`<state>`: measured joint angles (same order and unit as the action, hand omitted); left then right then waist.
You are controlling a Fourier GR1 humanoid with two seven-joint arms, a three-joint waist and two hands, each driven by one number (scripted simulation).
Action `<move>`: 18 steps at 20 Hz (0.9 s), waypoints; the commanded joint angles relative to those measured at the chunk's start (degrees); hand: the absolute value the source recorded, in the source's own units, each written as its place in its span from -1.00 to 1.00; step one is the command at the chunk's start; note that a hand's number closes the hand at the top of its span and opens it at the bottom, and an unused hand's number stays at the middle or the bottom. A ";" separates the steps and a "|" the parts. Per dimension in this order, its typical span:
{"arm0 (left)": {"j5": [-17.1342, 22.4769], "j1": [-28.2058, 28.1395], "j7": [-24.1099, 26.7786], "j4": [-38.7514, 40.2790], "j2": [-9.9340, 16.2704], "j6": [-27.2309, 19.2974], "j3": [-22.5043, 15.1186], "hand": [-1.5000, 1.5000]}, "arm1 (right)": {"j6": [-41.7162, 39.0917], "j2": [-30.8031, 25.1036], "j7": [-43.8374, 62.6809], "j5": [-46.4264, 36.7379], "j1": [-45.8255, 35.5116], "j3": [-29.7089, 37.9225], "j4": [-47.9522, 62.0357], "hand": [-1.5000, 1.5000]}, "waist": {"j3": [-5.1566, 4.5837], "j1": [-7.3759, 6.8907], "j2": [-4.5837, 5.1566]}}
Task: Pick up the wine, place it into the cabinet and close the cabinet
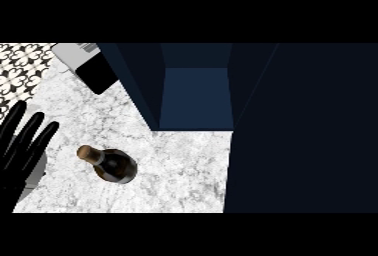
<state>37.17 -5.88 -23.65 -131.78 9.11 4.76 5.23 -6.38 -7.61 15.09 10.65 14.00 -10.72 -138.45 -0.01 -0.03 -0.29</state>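
My left hand [22, 145] rests released, fingers straight up, at nine o'clock, the only hand in sight, with the wine [111, 164] standing on the marble surface [184, 165] just toward three o'clock, cork tipped toward ten, short of the open cabinet [196, 95].

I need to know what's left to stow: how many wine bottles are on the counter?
1: the wine bottle stands on the marble counter, left of the open cabinet. Others could be hidden behind the cabinet door.
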 commanded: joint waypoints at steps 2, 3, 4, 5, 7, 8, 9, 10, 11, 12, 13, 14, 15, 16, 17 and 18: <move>8.64 0.48 -8.23 -6.87 3.62 -3.76 5.99 -1.00 | 0.19 0.70 3.26 0.16 6.53 -4.04 -9.73 -1.00 | 0.02 0.28 -0.02; 4.30 -0.85 -5.32 -5.36 0.53 -2.84 2.34 -1.00 | -0.26 -0.71 5.32 3.33 5.96 -1.42 -11.14 -1.00 | 0.01 0.30 0.08; 7.79 1.38 -9.75 -8.32 2.87 -6.57 5.31 -1.00 | 1.86 1.21 6.50 -0.57 5.74 -6.55 -11.43 -1.00 | 0.00 0.20 -0.05; 7.17 -2.43 -8.61 -9.04 1.86 -3.69 4.46 -1.00 | -0.08 -0.23 4.18 1.63 7.23 -3.37 -10.45 -1.00 | 0.01 0.10 0.00; 8.76 3.39 -11.51 -7.71 3.37 -8.13 6.85 -1.00 | 2.50 0.72 7.95 -0.25 6.17 -6.59 -13.60 -1.00 | 0.00 0.43 -0.09; 9.28 1.26 -10.41 -8.36 3.39 -5.14 7.48 -1.00 | 4.21 0.21 11.74 1.33 2.10 -4.11 -13.67 -1.00 | -0.05 -0.19 -0.02; 10.85 -0.55 -11.08 -10.64 3.53 -4.65 8.74 -1.00 | 4.64 1.21 10.12 -1.49 2.29 -6.60 -12.94 -1.00 | -0.07 -0.51 -0.21; 10.67 2.14 -11.95 -8.03 3.83 -5.37 8.32 -1.00 | 5.15 1.02 12.03 -1.44 -0.37 -6.71 -11.89 -1.00 | -0.05 -0.25 0.01; 9.42 1.09 -13.17 -10.84 2.99 -7.80 7.77 -1.00 | 3.46 -0.34 10.49 0.05 4.44 -6.45 -14.67 -1.00 | 0.00 0.12 -0.24; 10.67 5.56 -14.59 -9.49 5.20 -9.04 9.81 -1.00 | 3.59 0.11 8.96 -1.44 4.33 -7.10 -12.60 -1.00 | 0.02 0.34 -0.16; 13.59 4.75 -16.15 -9.40 6.83 -8.04 12.79 -1.00 | 5.93 0.71 12.39 -2.31 0.63 -7.18 -13.91 -1.00 | -0.06 -0.38 -0.23; 12.24 4.98 -17.04 -11.05 5.57 -10.24 11.33 -1.00 | 4.38 -0.64 10.20 -0.35 1.03 -3.29 -12.24 -1.00 | 0.03 -0.21 -0.14; 10.96 4.62 -15.34 -9.39 4.57 -8.76 10.93 -1.00 | 4.69 -0.26 11.60 -0.71 4.47 -7.14 -15.83 -1.00 | -0.01 0.24 -0.25; 11.57 2.65 -16.42 -11.84 4.66 -8.78 11.85 -1.00 | 4.86 -0.59 11.18 -1.20 3.63 -5.87 -15.64 -1.00 | -0.01 -0.21 -0.33; 9.21 3.95 -15.59 -10.95 3.05 -9.68 9.20 -1.00 | 5.64 -0.01 12.42 -1.62 3.31 -7.90 -16.46 -1.00 | -0.02 0.13 -0.28; 11.58 5.98 -19.12 -12.88 5.54 -12.52 11.71 -1.00 | 6.19 0.04 12.41 -2.41 1.59 -7.36 -15.85 -1.00 | 0.00 -0.28 -0.42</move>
<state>42.61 -0.34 -38.22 -133.56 14.02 -3.49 15.10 -1.92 -6.87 21.98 8.03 14.35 -17.59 -142.53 -0.02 -0.11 -0.55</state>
